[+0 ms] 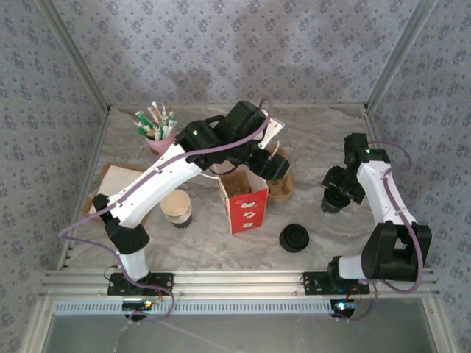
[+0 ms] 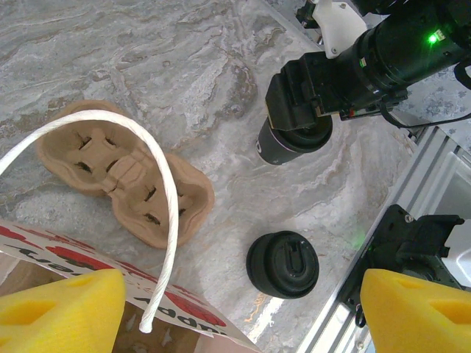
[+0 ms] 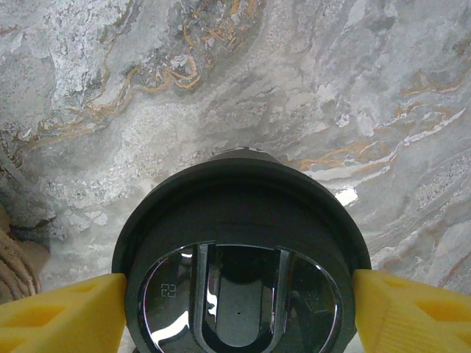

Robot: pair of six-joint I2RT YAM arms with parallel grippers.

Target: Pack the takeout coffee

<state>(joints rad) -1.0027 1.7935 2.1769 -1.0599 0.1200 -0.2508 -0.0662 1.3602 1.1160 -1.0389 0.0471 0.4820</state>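
My right gripper [image 3: 239, 309] has its yellow pads against both sides of a round black lid [image 3: 235, 220], which tops a dark cup [image 2: 283, 147] standing on the marble table at the right [image 1: 333, 202]. An open paper cup [image 1: 176, 208] with no lid stands left of the red-and-white paper bag [image 1: 243, 206]. The takeout coffee is the lidded cup at my right gripper. My left gripper [image 2: 243, 316] hangs open above the bag's far edge [image 2: 73, 257]. The bag's white rope handle [image 2: 165, 184] loops between its pads, untouched.
A second black lid [image 2: 283, 265] lies loose near the front rail [image 1: 294, 237]. A brown pulp cup carrier [image 2: 118, 176] sits behind the bag. A pink cup with sachets [image 1: 158, 132] stands at the back left, and a flat cardboard tray [image 1: 110, 184] lies at the left.
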